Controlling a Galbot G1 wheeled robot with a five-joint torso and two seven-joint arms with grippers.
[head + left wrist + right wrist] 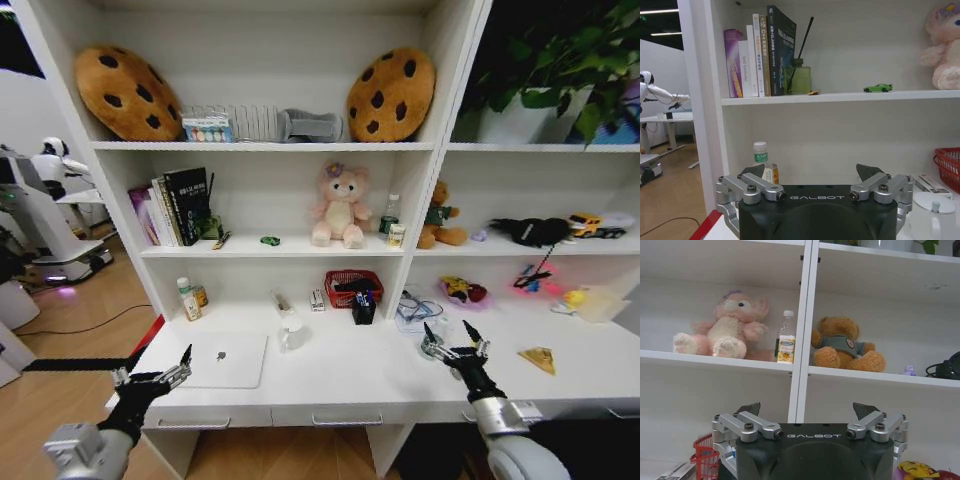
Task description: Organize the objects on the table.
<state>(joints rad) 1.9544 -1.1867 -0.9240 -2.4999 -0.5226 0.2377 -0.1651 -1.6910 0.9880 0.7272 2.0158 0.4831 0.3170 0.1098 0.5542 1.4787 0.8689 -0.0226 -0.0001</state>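
The left gripper (160, 375) hangs over the table's (370, 375) front left corner, fingers spread and empty, just left of the closed silver laptop (228, 359); the right gripper (452, 343) hangs over the right part of the table, fingers likewise spread and empty, with a yellow wedge (539, 359) lying to its right. Behind the laptop stand two small bottles (190, 298) by the shelf upright; a white mug (290, 330) stands just right of the laptop; farther back sit a red basket (352, 286) and a black pen holder (364, 306) with a blue pen in it.

On the shelf above, the head view shows books (175, 207), the green car (270, 240), a pink plush (340, 205), a bottle (390, 212) and a brown bear (440, 217); two cookie cushions (390, 95) rest on the top shelf.

The left wrist view brings the left gripper (812, 177) close, its two finger tips well apart with nothing between; it shows the green car (878, 88) side-on on the shelf, right of the books (760, 50) and a green diffuser (797, 77), which the head view barely resolves; the basket's (947, 162) edge shows too.

The right wrist view shows the right gripper (810, 412) with tips apart and empty; behind it the pink plush (725, 330), a labelled bottle (786, 337) and the bear (845, 342) stand on the shelf, the bottle just beside the upright between the two toys.
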